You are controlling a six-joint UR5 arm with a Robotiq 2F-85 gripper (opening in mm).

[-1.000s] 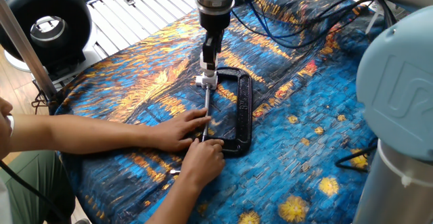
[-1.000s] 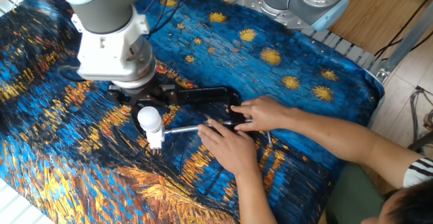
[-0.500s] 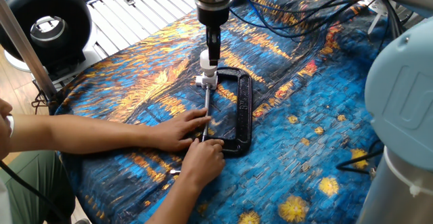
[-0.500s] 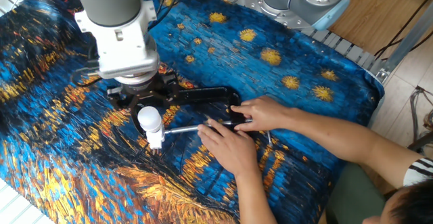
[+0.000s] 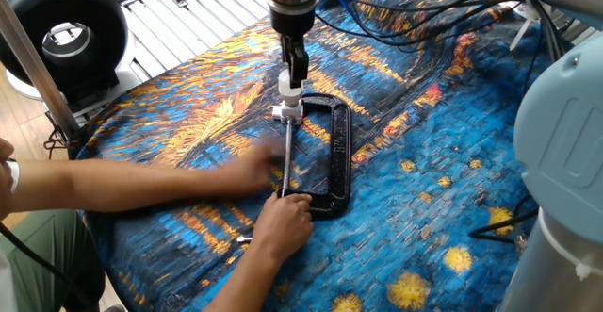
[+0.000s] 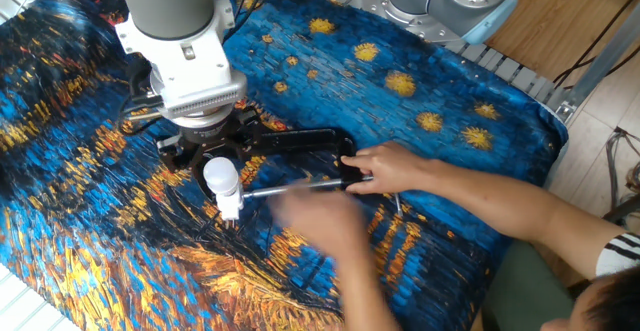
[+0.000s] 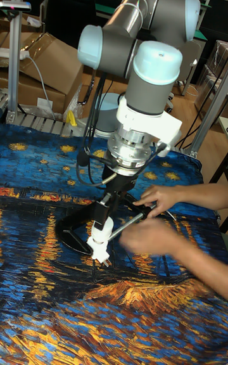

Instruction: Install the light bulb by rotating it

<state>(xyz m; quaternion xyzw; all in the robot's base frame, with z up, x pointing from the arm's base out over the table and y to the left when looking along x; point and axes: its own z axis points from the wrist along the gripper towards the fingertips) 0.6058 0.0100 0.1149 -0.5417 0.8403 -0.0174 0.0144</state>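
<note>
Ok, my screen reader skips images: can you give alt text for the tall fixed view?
A UR5 arm's hand reaches down over a small white light bulb beside a black C-clamp on a blue and orange cloth, while one of a person's hands holds the clamp's screw end.

The black C-clamp (image 5: 332, 152) lies flat on the table (image 5: 433, 208), hemming the light bulb (image 5: 289, 90) on one side. Its screw rod (image 5: 286, 156) runs toward two human hands (image 5: 283, 220) that crowd that end. The gripper (image 5: 296, 71) occupies the space above the clamp. Beyond the clamp's far bar the cloth lies open.
</note>
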